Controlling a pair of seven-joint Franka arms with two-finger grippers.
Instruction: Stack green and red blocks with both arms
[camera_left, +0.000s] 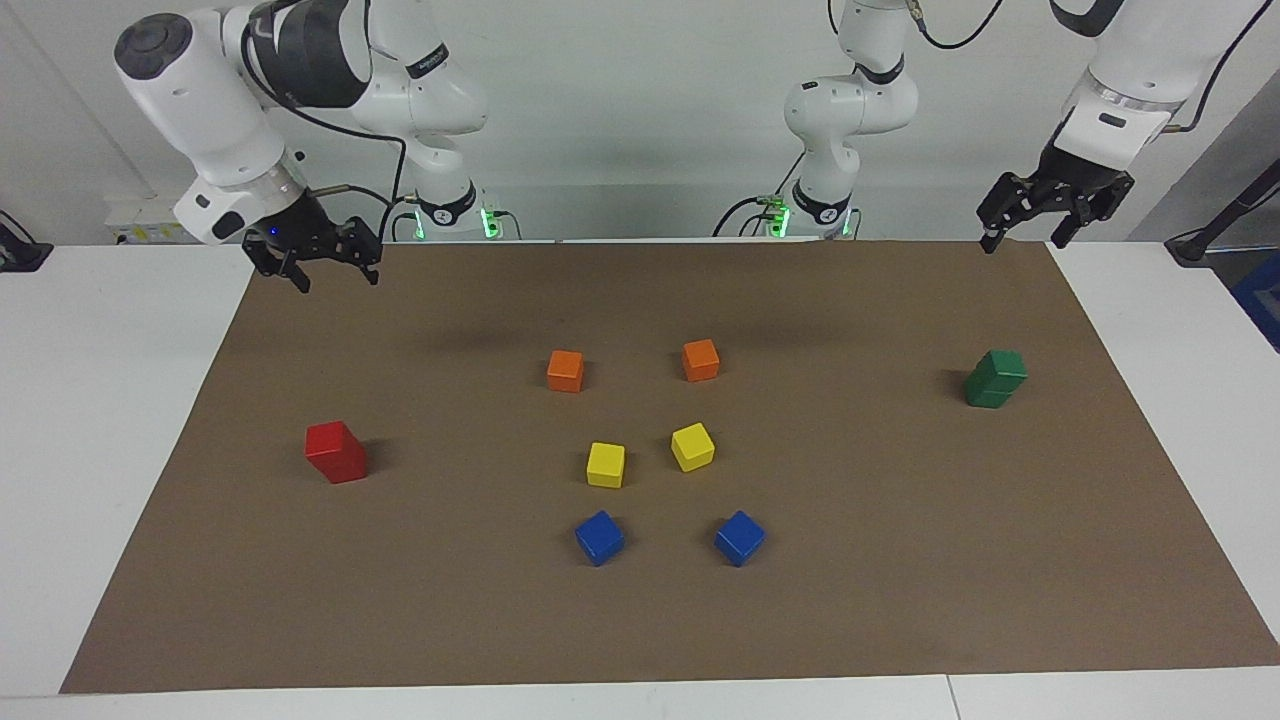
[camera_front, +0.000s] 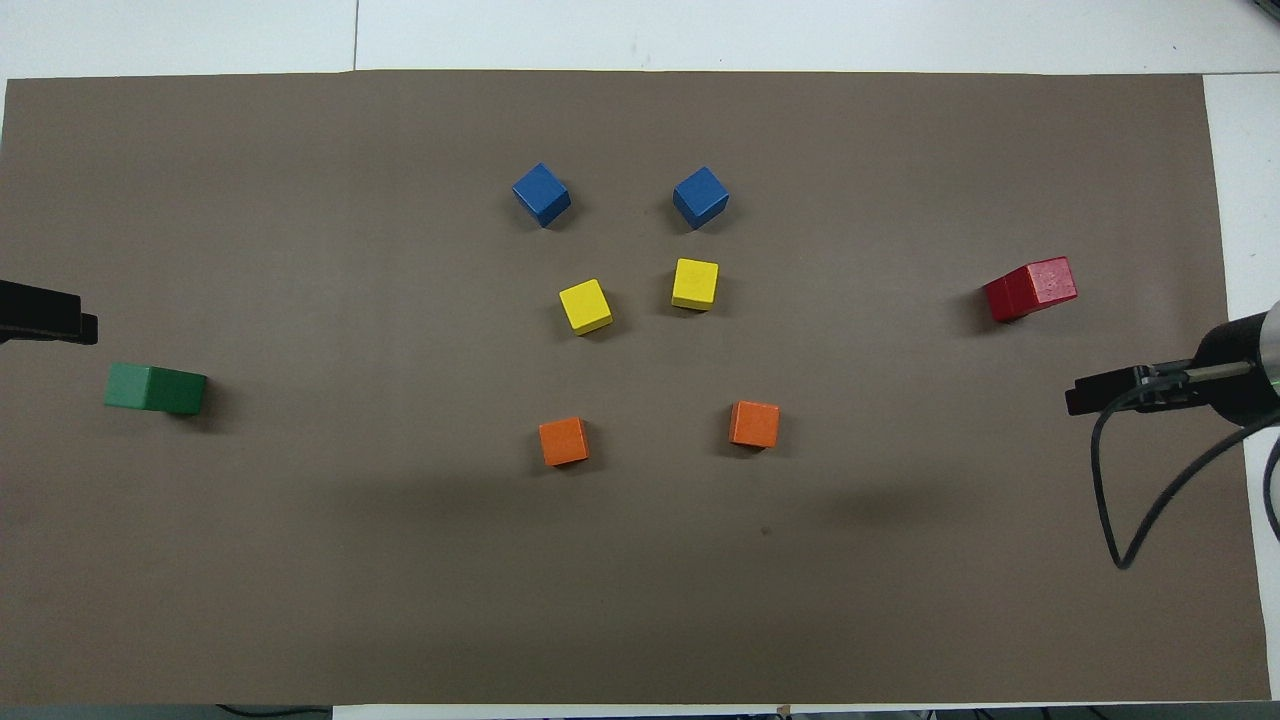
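Two red blocks stand one on the other at the right arm's end of the mat. Two green blocks stand stacked the same way at the left arm's end. My right gripper hangs open and empty, high over the middle of the mat's right side, well clear of the red stack. My left gripper waits open and empty, raised over the middle of the mat's left edge.
In the middle of the brown mat sit three pairs of cubes. The orange ones are nearest the robots, then the yellow ones, then the blue ones. White table surrounds the mat.
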